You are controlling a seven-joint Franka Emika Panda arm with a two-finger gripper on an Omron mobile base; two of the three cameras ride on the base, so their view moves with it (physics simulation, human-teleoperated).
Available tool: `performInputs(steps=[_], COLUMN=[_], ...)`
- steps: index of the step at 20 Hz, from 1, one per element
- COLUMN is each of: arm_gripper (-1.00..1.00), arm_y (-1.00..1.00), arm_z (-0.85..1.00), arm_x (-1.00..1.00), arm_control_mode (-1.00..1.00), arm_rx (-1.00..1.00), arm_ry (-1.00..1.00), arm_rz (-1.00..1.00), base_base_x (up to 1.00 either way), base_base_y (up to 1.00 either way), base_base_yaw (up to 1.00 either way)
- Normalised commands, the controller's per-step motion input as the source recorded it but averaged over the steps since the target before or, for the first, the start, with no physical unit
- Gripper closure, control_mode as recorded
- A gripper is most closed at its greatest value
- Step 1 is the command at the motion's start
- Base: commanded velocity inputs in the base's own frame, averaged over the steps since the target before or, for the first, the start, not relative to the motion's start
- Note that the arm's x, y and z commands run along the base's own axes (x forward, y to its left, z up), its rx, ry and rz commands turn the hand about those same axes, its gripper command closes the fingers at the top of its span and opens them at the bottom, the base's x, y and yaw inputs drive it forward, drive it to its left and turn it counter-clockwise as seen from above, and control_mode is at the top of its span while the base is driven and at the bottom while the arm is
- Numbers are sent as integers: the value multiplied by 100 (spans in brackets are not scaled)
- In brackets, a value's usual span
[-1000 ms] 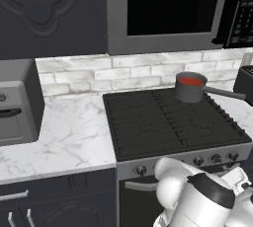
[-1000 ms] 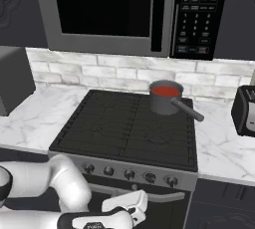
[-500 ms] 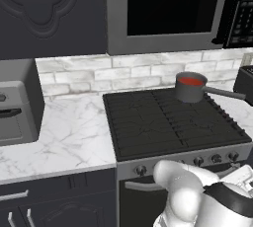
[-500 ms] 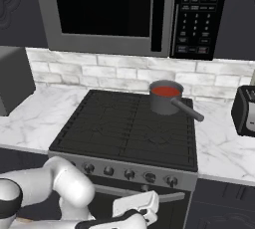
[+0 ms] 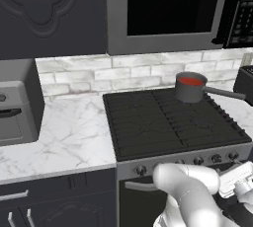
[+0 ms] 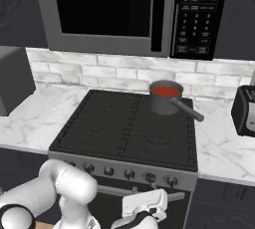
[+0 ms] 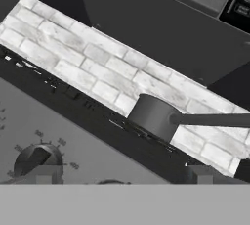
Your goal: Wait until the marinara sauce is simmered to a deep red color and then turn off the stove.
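Observation:
The marinara sauce [image 5: 190, 80] [image 6: 166, 91] is a smooth red disc, still fairly bright, in a small dark grey saucepan [image 5: 189, 89] [image 6: 165, 99] [image 7: 151, 115] on the stove's back right burner. The pan's long handle [image 7: 210, 120] points right. The stove [image 5: 168, 122] [image 6: 124, 128] has black grates and a silver front panel with a row of dark knobs [image 6: 129, 174]. My gripper [image 6: 148, 200] [image 5: 237, 176] [image 7: 122, 176] hangs low in front of the oven door, just below the knob row, open and holding nothing. One knob [image 7: 36, 159] sits close at the hand view's lower left.
A grey boxy appliance [image 5: 15, 107] stands on the marble counter [image 5: 69, 132] left of the stove. A dark toaster [image 6: 245, 111] sits on the right counter. A microwave [image 6: 114, 9] hangs above the range, in front of a white brick backsplash [image 7: 97, 67].
My arm has sunk lower and the hand has slid a little to the right along the oven front. The pan has not moved and the sauce looks the same red.

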Motion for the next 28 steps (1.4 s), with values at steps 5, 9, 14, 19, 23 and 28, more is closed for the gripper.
performInputs(steps=[5, 9, 14, 19, 23, 28], arm_gripper=[-100, -100, -100, -100, -100, -100], arm_y=[0, -3, -19, -29, -26, -1], arm_z=[-10, -23, -32, -23, -9, 0], arm_x=[21, 13, 1, 0, 0, 0], arm_control_mode=[-100, -100, -100, -100, -100, -100], arm_rx=[0, -5, -15, -17, -15, -9], arm_ry=[-14, -19, -19, -15, -9, 0], arm_rz=[3, 6, 4, 0, -3, -10], base_base_x=[0, 0, 0, 0, 0, 0], base_base_y=[0, 0, 0, 0, 0, 0], base_base_yaw=[0, 0, 0, 0, 0, 0])
